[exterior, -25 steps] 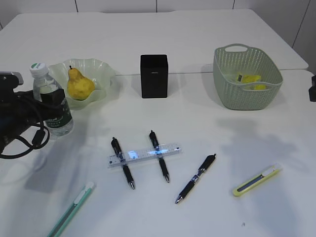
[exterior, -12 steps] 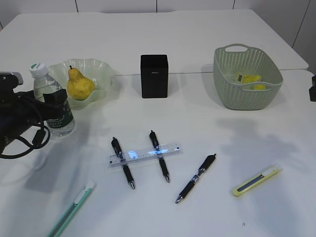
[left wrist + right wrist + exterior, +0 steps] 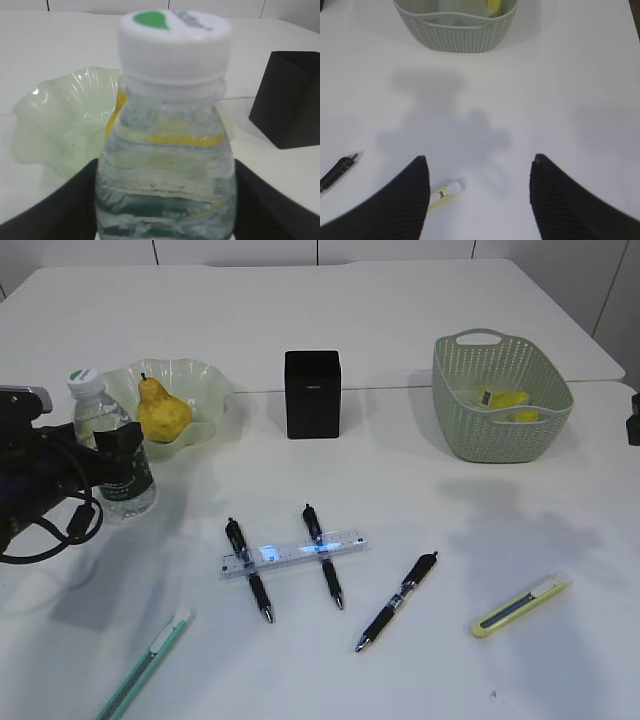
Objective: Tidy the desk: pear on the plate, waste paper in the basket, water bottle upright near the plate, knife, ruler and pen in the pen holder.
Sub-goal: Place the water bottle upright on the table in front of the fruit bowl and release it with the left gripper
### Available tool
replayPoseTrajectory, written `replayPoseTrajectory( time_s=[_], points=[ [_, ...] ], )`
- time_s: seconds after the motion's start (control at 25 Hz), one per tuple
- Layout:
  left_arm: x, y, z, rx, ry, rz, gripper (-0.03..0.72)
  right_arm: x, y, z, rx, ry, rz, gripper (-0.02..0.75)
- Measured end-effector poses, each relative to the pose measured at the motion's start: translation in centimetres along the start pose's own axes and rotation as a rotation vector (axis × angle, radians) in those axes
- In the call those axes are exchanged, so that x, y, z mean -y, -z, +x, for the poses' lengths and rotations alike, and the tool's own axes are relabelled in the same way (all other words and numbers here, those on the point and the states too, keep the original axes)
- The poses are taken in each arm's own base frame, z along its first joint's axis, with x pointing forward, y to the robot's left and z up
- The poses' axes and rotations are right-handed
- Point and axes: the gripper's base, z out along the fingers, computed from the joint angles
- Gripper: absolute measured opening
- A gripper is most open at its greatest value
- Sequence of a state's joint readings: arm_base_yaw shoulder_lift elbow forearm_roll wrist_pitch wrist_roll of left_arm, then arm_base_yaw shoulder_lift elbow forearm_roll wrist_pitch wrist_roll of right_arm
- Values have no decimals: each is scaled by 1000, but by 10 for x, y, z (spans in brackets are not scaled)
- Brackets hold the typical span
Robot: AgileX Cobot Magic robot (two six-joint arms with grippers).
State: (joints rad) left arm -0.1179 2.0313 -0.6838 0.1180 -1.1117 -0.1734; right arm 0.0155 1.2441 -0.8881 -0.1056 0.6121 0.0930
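Observation:
My left gripper point(image 3: 118, 448) is shut on the clear water bottle point(image 3: 108, 430), which stands nearly upright just left of the pale green plate point(image 3: 205, 382). The yellow pear point(image 3: 160, 412) lies on the plate. In the left wrist view the bottle point(image 3: 170, 125) fills the space between the jaws point(image 3: 165, 200). My right gripper point(image 3: 480, 175) is open and empty above the table, with the yellow knife point(image 3: 445, 192) beside its left jaw. The clear ruler point(image 3: 295, 553) lies across two black pens point(image 3: 248, 570) point(image 3: 322, 555). A third pen point(image 3: 397, 602) lies to the right of them. The black pen holder point(image 3: 311, 393) stands at the middle back.
The green basket point(image 3: 500, 430) at the back right holds yellow waste paper point(image 3: 505, 400). The yellow knife point(image 3: 520, 605) lies front right, and a green knife point(image 3: 145, 660) lies front left. The left arm's cables hang at the left edge.
The left gripper has shifted the bottle slightly right, toward the plate, and brought it closer to upright. Nothing else has moved.

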Motion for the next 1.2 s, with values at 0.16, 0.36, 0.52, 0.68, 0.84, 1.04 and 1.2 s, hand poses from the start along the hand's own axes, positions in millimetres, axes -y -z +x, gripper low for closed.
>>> replayPoseTrajectory(
  time_s=[0.16,0.36,0.52,0.68,0.84,1.04,1.2],
  points=[
    [0,0,3,-39,18,-3,598,0,0,0,0,0,0,496],
    [-1,0,4,-71,24,-12,645,0,0,0,2,0,0,496],
    [1,3,-12,-57,19,-11,649,0,0,0,2,0,0,496],
    [3,8,-28,-66,12,-17,648,0,0,0,2,0,0,496],
    [5,14,-41,-99,2,-24,647,0,0,0,2,0,0,496],
    [8,25,-61,-135,-9,-39,643,0,0,0,2,0,0,496],
    [10,37,-79,-171,-18,-55,637,0,0,1,-6,0,1,496]
  ],
)
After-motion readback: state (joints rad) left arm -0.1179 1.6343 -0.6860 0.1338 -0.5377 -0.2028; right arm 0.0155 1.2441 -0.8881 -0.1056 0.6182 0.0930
